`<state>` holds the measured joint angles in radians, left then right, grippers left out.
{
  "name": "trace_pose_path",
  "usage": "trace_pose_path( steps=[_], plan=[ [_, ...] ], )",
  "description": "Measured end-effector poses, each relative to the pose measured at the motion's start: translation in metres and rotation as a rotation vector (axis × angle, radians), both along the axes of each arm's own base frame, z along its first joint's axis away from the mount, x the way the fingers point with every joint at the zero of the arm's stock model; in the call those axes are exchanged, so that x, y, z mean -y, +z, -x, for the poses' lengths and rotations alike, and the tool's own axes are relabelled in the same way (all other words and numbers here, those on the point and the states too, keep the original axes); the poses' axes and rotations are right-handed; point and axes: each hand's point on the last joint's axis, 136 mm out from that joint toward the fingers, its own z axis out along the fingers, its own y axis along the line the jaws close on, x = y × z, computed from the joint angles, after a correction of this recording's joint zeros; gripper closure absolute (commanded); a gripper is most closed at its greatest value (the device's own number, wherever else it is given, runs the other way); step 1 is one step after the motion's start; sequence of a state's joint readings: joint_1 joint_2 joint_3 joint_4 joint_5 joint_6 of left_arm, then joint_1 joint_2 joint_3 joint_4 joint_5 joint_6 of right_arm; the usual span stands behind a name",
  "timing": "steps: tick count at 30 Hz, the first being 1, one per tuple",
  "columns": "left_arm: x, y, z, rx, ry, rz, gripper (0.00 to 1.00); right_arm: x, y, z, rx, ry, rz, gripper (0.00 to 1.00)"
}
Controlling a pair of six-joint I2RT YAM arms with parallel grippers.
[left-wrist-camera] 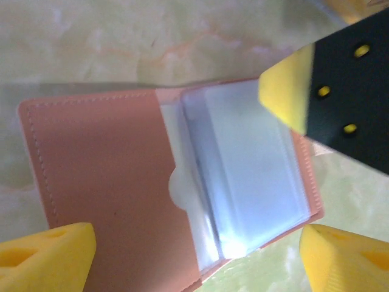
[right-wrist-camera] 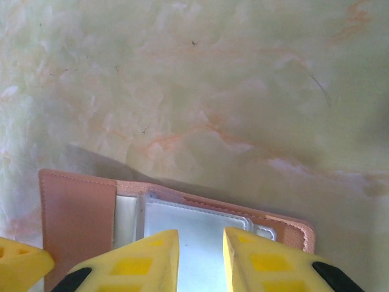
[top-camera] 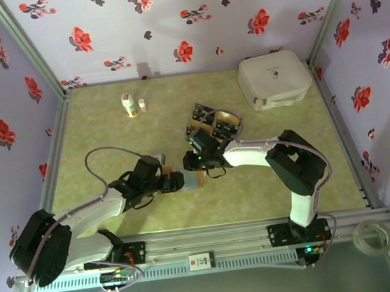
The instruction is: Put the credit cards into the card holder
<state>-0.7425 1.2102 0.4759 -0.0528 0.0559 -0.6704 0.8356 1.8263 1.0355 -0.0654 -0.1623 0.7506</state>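
A: While the card holder [top-camera: 193, 181] lies opened out on the near middle of the tabletop [top-camera: 257, 199], between the two arms, what worries you?

B: The right gripper [right-wrist-camera: 200, 243]. It hangs just over the clear sleeves [left-wrist-camera: 255, 158] with its jaws almost together, only a narrow slit between them. I see no card in that slit, and I cannot tell whether it pinches a sleeve edge or nothing.

A: And the left gripper [left-wrist-camera: 196, 240]?

B: Spread wide, one finger to each side of the holder, holding nothing. Whether those fingers press on the leather cover I cannot tell.

A: So the holder may be loose.

B: That is the risk as I judge it. If the right fingers push or tug at a sleeve while nothing pins the cover, the holder could slide over the smooth tabletop or flip shut.

A: The credit cards [top-camera: 210, 122]?

B: Black and gold ones, bunched a little toward the far edge, apart from the holder. None looks to be in a sleeve, though glare makes that hard to confirm.

A: Anything else?

B: Both grippers crowd over one small thing, so a careless move could knock them together. The sleeves also lie flat, so a card coming in at a slant may skid past the mouth.
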Motion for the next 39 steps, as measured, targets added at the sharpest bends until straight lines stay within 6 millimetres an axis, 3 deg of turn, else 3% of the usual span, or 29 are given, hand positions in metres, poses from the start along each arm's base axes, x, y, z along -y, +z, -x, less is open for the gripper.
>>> trace_pose_path(
  steps=[6,39],
  plan=[
    [-0.003,-0.012,0.002,-0.015,0.002,-0.018,0.13,-0.001,-0.003,0.0,-0.008,0.004,0.001,0.76],
    [-0.003,-0.02,-0.009,0.05,-0.032,-0.089,0.12,-0.018,-0.01,0.006,-0.03,0.025,-0.046,0.75]
  ],
)
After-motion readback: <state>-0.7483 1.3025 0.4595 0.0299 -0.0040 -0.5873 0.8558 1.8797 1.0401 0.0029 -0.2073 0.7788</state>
